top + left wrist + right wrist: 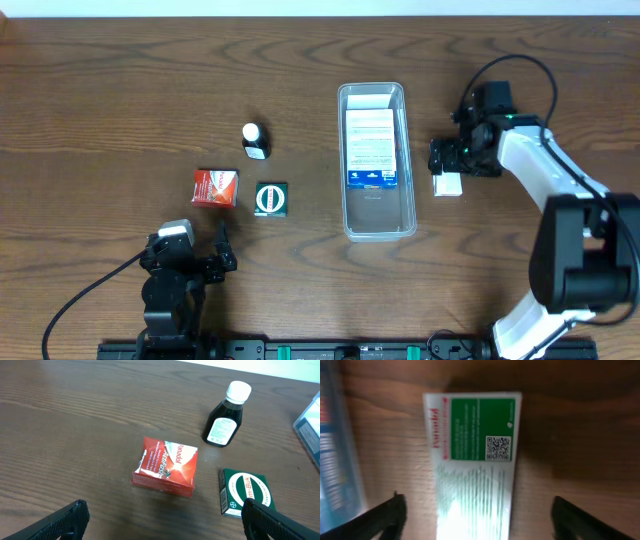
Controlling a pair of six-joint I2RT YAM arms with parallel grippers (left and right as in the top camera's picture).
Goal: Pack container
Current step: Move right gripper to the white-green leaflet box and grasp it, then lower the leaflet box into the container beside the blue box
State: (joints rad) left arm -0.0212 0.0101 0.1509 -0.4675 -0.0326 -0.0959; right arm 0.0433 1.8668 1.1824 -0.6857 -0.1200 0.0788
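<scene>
The clear plastic container (378, 222) lies lengthwise at the table's middle with a white and blue box (371, 148) inside. My right gripper (447, 172) is open, low over a white and green box (475, 465) that lies on the table just right of the container; the fingers stand either side of it without touching. My left gripper (205, 262) is open and empty near the front edge. Ahead of it lie a red box (166, 466), a green box (246, 493) and a dark bottle with a white cap (227, 416).
The container's edge (337, 460) shows blurred at the left of the right wrist view. The red box (215, 187), green box (271, 199) and bottle (254, 140) sit left of the container on the wooden table.
</scene>
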